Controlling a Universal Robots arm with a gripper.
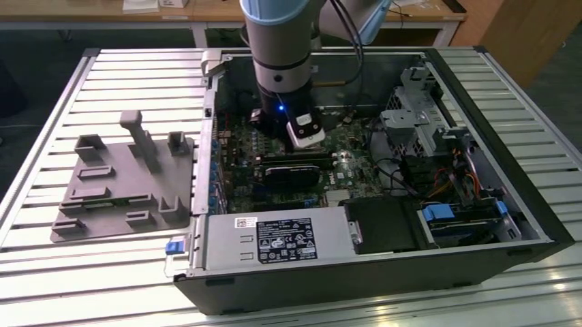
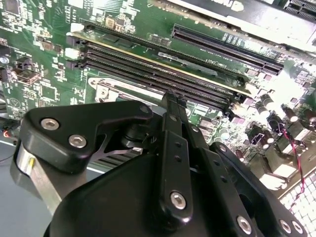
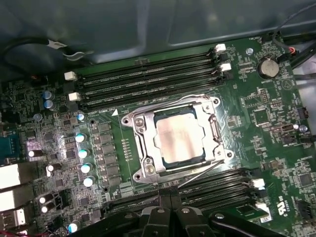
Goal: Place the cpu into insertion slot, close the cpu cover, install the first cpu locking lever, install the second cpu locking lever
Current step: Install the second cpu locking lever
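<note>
In the first wrist view the cpu [image 3: 180, 138] lies flat in the insertion slot [image 3: 217, 105], its silver face showing through the window of the cpu cover [image 3: 143, 148], which is folded down over it. One thin wire lever [image 3: 158, 104] runs along the socket's far edge. Another lever [image 3: 202, 173] juts out at a slant on the near side. My gripper [image 3: 171, 200] hovers just off the socket's near edge, shut and empty. In the second wrist view the gripper [image 2: 173, 101] has its fingers pressed together above the board. The arm [image 1: 282, 68] reaches down into the open computer case.
Black memory slots [image 3: 148, 81] flank the socket on both sides. A black card [image 1: 293, 170], a power supply [image 1: 272, 240] and a drive cage [image 1: 409, 122] crowd the case. A grey fixture plate [image 1: 123, 184] sits on the slatted table at the exterior view's left.
</note>
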